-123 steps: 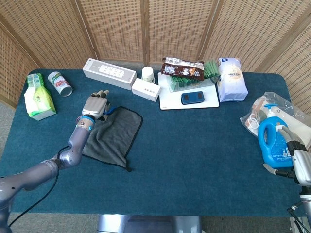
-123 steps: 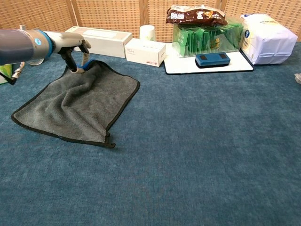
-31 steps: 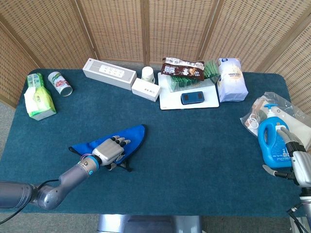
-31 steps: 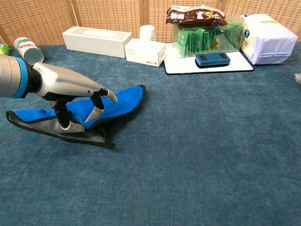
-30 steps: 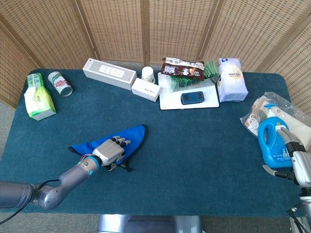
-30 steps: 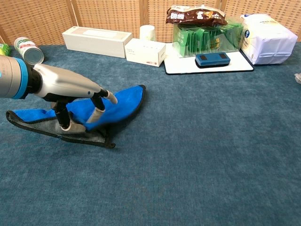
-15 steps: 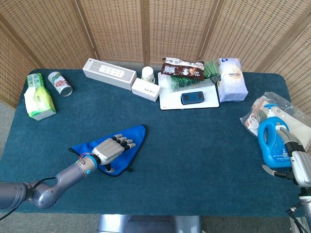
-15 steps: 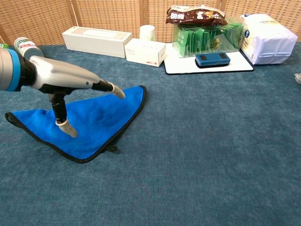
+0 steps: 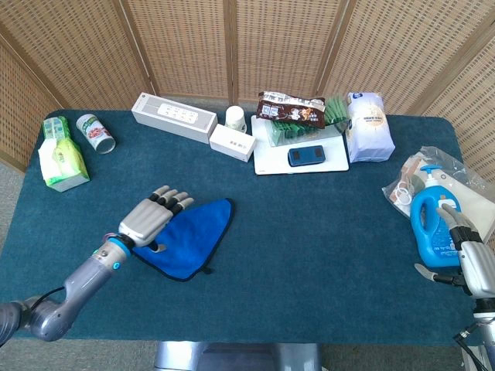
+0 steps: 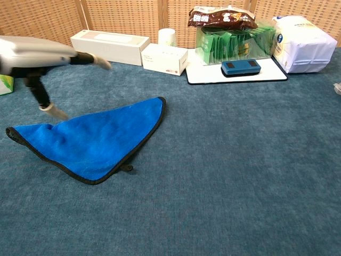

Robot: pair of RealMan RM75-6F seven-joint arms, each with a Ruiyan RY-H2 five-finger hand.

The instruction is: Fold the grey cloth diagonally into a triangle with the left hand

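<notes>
Blue side up, cloth (image 10: 93, 141) folded into a triangle with a dark hem, lying flat on the teal table (image 9: 309, 232) at about 8 o'clock from the table's middle, one corner pointing toward 1 o'clock. Left hand (image 9: 148, 219) raised above the cloth's 10 o'clock edge, fingers (image 9: 179, 202) spread apart, holding nothing; from the chest view, clear of the fabric with the thumb hanging down just beside its far edge. Right hand (image 9: 472, 259) at the 3 o'clock edge, against a blue bottle (image 9: 431, 226), fingers loosely apart; cannot tell whether gripping it. Along the 12 o'clock side, a long white box (image 9: 173, 117), a smaller white box (image 9: 232, 142), a white cup (image 9: 236, 118), a white tray (image 9: 300, 154) carrying green packets (image 10: 234, 45), a brown bag (image 9: 291, 108) and a blue case (image 9: 307, 156), then a white pack (image 9: 367, 126). At 10 o'clock, a can (image 9: 95, 133) on its side and a green tissue pack (image 9: 60, 158).
</notes>
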